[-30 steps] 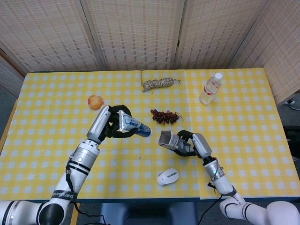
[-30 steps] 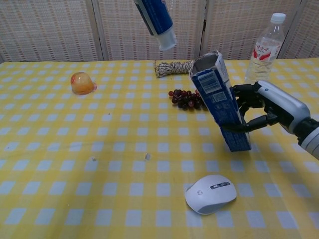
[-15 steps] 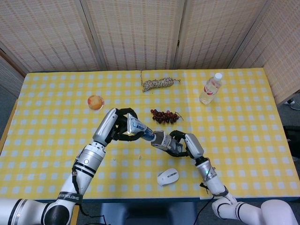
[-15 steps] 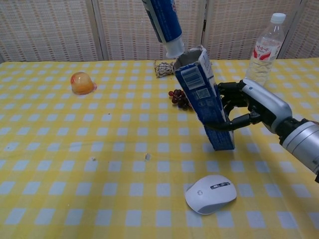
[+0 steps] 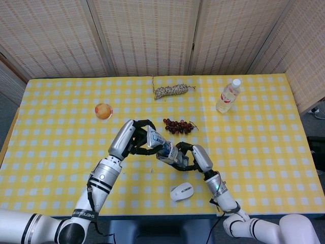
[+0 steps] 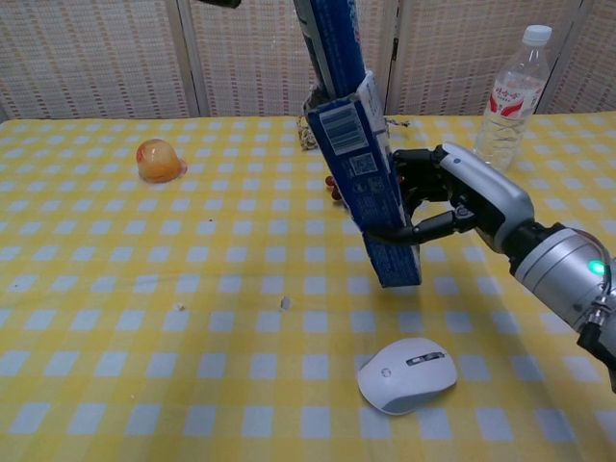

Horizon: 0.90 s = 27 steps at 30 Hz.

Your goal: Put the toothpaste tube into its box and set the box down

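Note:
My right hand (image 6: 438,197) (image 5: 190,155) grips the blue toothpaste box (image 6: 364,183) (image 5: 168,152) and holds it tilted above the table, open end up and to the left. The blue and white toothpaste tube (image 6: 332,43) (image 5: 153,138) is held by my left hand (image 5: 137,137). Its cap end has gone into the box's open mouth. In the chest view the left hand is almost wholly above the frame.
A white computer mouse (image 6: 407,373) lies on the yellow checked table (image 6: 144,337) just below the box. Dark grapes (image 5: 179,125) are behind it. A rope coil (image 5: 171,90), a water bottle (image 6: 507,91) and an orange fruit cup (image 6: 159,160) stand farther off.
Both hands have come together over the table's middle. The box moved left and the tube's cap end went from apart from the box into its open mouth.

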### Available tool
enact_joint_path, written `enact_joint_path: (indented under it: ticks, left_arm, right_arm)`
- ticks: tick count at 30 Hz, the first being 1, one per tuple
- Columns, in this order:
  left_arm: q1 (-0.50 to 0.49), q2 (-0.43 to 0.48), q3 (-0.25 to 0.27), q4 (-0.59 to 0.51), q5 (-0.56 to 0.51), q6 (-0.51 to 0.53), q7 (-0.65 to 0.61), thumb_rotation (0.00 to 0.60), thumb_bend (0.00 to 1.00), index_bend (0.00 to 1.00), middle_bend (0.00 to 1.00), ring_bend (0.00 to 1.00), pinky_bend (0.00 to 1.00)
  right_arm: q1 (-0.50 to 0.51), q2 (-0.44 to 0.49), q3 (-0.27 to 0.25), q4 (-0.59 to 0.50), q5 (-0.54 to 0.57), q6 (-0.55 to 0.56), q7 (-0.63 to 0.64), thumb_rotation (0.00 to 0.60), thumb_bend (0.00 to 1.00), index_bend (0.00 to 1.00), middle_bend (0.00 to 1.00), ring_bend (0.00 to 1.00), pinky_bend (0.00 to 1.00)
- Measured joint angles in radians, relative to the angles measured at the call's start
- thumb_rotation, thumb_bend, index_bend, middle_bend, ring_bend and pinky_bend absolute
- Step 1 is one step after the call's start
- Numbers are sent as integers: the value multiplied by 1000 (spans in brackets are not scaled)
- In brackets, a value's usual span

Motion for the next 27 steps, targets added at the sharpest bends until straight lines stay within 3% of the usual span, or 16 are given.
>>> enact_joint_path:
  ticks: [16, 19, 22, 24, 27]
  left_arm:
    - [-8, -39, 54, 3, 39, 21, 34, 600, 800, 819, 1000, 1000, 1000]
    - [-2, -46, 64, 2, 44, 25, 31, 600, 752, 801, 1000, 1000, 1000]
    - [4, -52, 74, 5, 56, 25, 26, 600, 435, 585, 1000, 1000, 1000]
    - [6, -46, 74, 2, 46, 7, 20, 600, 234, 335, 1000, 1000, 1000]
    - [10, -26, 68, -2, 27, -35, 6, 600, 152, 164, 1000, 1000, 1000]
  right_arm:
    - [10, 11, 17, -48, -3, 26, 11, 600, 304, 603, 463, 519, 549]
    - [6, 13, 14, -61, -8, 42, 11, 600, 303, 603, 463, 516, 549]
    - [2, 20, 12, -77, -11, 51, 5, 600, 304, 603, 463, 516, 549]
    - [-1, 25, 9, -87, -12, 53, 0, 600, 304, 603, 463, 515, 549]
    - [-3, 29, 7, -96, -11, 54, -8, 600, 303, 603, 463, 515, 549]
